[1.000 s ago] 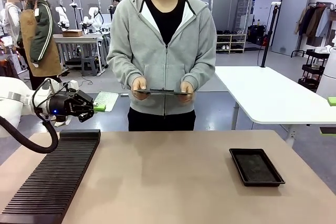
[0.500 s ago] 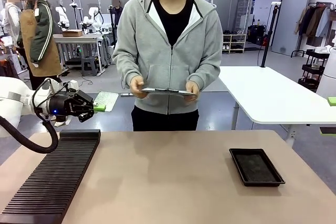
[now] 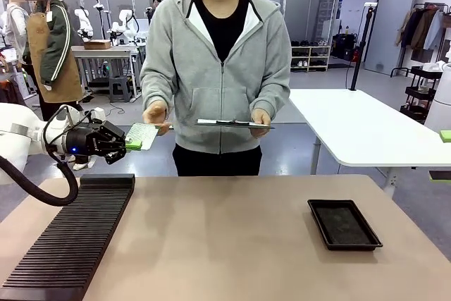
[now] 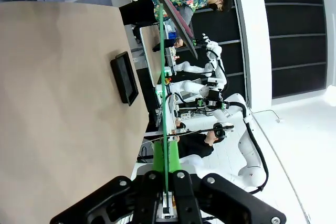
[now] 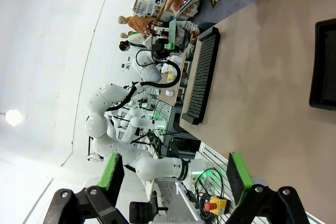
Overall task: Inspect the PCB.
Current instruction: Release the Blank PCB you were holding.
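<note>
**Left gripper (image 3: 131, 144) offered the thin, green, speckled rectangular PCB (image 3: 143, 134) for inspection**
Holding it steady and level seemed best while a person's hand (image 3: 155, 113) was at its far corner. The jaws were clamped on the board's near edge, in the air above the table's left end; the right gripper (image 5: 174, 178) stood wide open, empty.

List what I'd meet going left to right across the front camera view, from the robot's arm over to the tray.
The left end effector → PCB → white clipboard → black tray.
</note>
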You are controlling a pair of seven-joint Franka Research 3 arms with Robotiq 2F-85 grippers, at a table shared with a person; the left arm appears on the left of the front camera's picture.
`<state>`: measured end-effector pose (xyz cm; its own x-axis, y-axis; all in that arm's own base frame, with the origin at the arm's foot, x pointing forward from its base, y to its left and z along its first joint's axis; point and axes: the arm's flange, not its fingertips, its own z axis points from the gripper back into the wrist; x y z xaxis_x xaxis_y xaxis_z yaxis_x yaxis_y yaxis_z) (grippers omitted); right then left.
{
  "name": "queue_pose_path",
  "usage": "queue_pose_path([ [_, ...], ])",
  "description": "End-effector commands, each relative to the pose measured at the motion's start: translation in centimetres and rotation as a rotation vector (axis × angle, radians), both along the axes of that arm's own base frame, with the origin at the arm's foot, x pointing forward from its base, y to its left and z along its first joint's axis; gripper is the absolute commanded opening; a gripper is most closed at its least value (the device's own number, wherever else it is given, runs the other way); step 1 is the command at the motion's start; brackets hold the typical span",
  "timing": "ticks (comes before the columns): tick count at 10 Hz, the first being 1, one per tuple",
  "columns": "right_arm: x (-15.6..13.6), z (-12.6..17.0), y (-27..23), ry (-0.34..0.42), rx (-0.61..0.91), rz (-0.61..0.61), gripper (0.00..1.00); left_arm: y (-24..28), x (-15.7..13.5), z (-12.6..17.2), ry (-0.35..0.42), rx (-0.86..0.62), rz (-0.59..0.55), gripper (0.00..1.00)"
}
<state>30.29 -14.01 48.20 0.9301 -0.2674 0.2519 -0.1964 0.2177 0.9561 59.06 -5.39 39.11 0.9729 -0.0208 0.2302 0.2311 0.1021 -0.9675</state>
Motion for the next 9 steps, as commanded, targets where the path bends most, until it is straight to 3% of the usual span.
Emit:
queue_pose_path([
  [1, -0.02, 0.04, -0.06, -0.019, -0.002, 0.003, 1.00, -0.09, -0.63, 0.12, -0.017, 0.010, -0.006, 0.04],
  [9, -0.02, 0.04, -0.06, -0.019, -0.002, 0.003, 1.00, -0.09, -0.63, 0.12, -0.017, 0.010, -0.006, 0.04],
])
